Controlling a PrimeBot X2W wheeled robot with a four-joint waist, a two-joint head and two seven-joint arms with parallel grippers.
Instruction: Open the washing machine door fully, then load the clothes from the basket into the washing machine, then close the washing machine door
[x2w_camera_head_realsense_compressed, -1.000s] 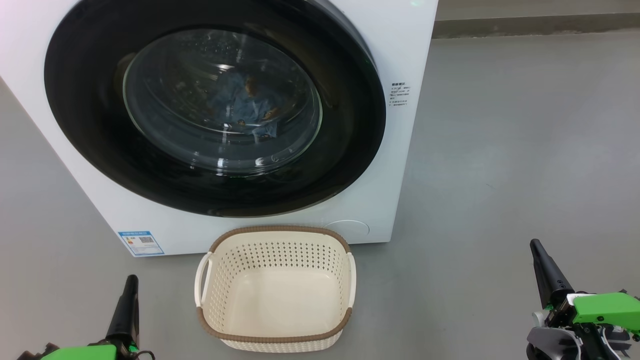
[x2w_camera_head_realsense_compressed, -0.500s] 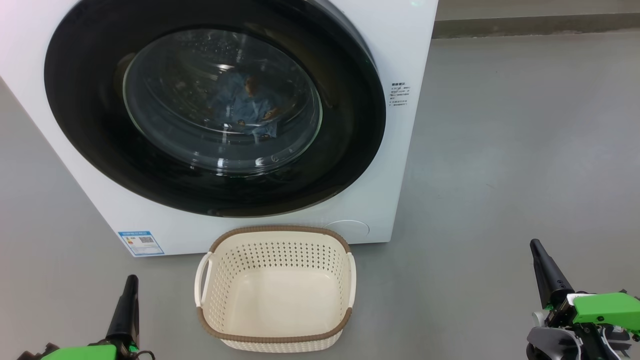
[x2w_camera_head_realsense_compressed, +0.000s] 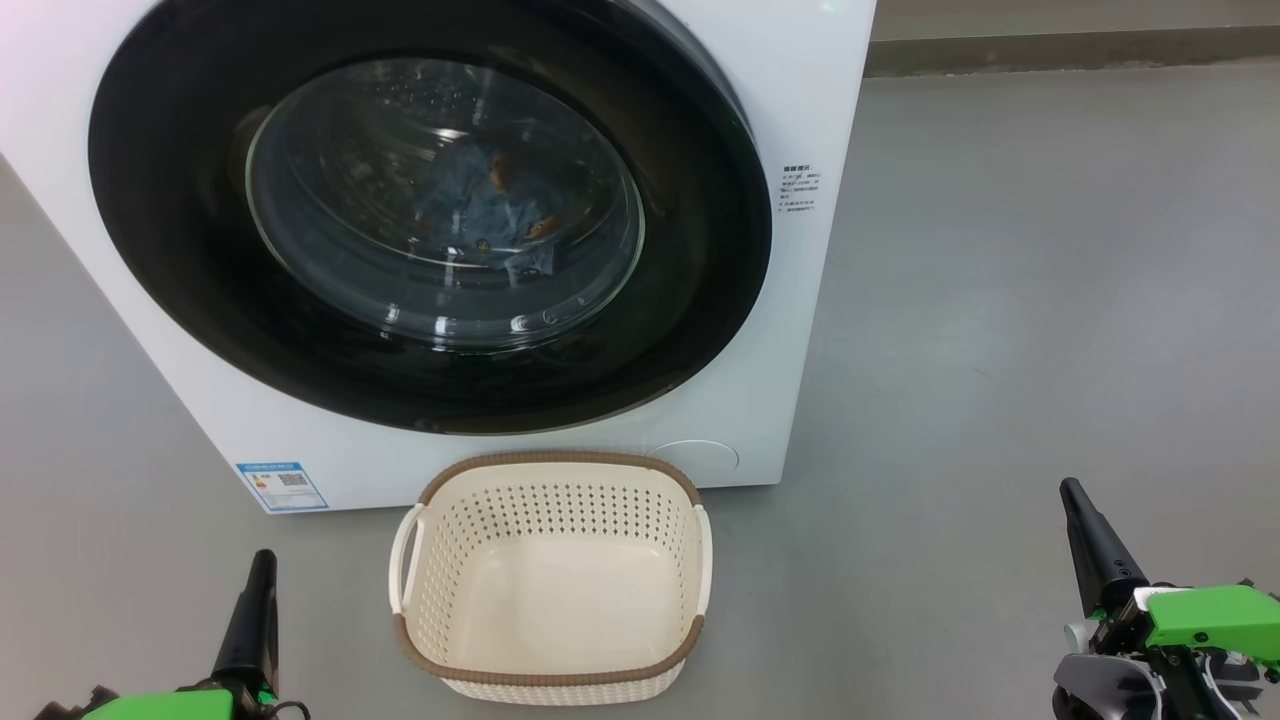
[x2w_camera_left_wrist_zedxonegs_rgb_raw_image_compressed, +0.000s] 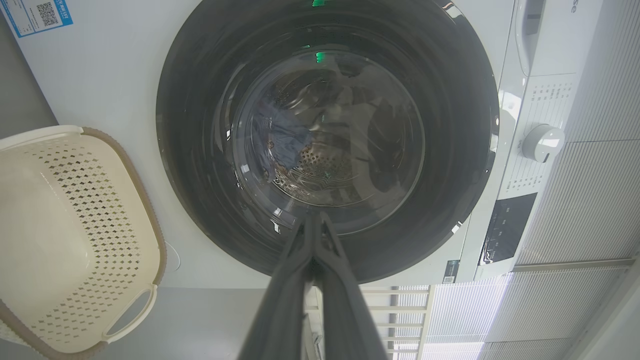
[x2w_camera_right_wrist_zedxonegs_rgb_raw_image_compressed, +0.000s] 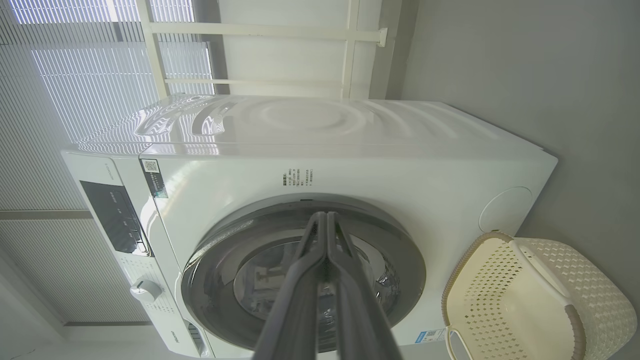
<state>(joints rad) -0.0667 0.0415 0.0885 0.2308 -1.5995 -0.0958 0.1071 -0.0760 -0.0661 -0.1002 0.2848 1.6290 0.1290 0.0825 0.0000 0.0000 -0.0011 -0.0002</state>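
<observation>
Glossy black and round, with a bulging clear glass window at its centre, the washing machine door (x2w_camera_head_realsense_compressed: 690, 250) lies flush against the big white front-loading washing machine (x2w_camera_head_realsense_compressed: 810, 100), so I judge it closed. Through the glass, light blue clothes (x2w_camera_head_realsense_compressed: 500, 215) with orange-brown prints rest in the steel drum (x2w_camera_left_wrist_zedxonegs_rgb_raw_image_compressed: 320, 160). The small rectangular cream plastic basket (x2w_camera_head_realsense_compressed: 560, 462) with a brown woven-look rim stands on the grey floor (x2w_camera_head_realsense_compressed: 1000, 300) at six o'clock from the door, just beside the machine's front, and holds nothing.

All three steps look done. The next move seems to call for no more than a check that the door has latched, which the pictures cannot settle.

The left gripper (x2w_camera_head_realsense_compressed: 263, 560) hovers at eight o'clock from the basket and the right gripper (x2w_camera_head_realsense_compressed: 1072, 492) well apart at three o'clock. Each has its two long dark fingers (x2w_camera_left_wrist_zedxonegs_rgb_raw_image_compressed: 287, 300) pressed together on nothing.

Count: one machine, one door, one basket, two grippers, and one blue label sticker (x2w_camera_head_realsense_compressed: 282, 485) at seven o'clock of the door. How many garments lie inside I cannot tell.
</observation>
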